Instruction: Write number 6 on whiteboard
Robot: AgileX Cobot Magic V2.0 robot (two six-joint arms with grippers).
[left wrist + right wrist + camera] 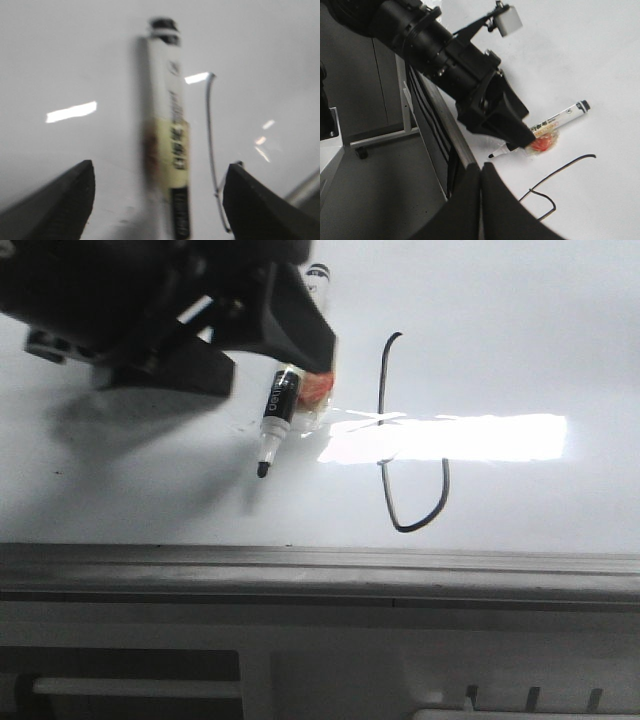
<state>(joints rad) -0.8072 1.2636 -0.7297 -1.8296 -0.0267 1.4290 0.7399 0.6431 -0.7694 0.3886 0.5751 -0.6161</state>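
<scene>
**Marker down, line drawn**

Left gripper spread wide over the marker, gripping nothing. Right gripper pressed closed, empty. Marker lying flat on the whiteboard, just beside the number 6, loop nearest the grey edge strip.

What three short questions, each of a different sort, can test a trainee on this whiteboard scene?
1. True or false: the left gripper is clamping the marker.
2. In the front view, where on the whiteboard is the number 6 drawn? A: left of the marker. B: right of the marker. C: under the marker.
3. Fill the gap: the jaws of the right gripper are ___.

Key: 1 false, the jaws stand wide apart on either side of the marker; 2 B; 3 shut.
</scene>
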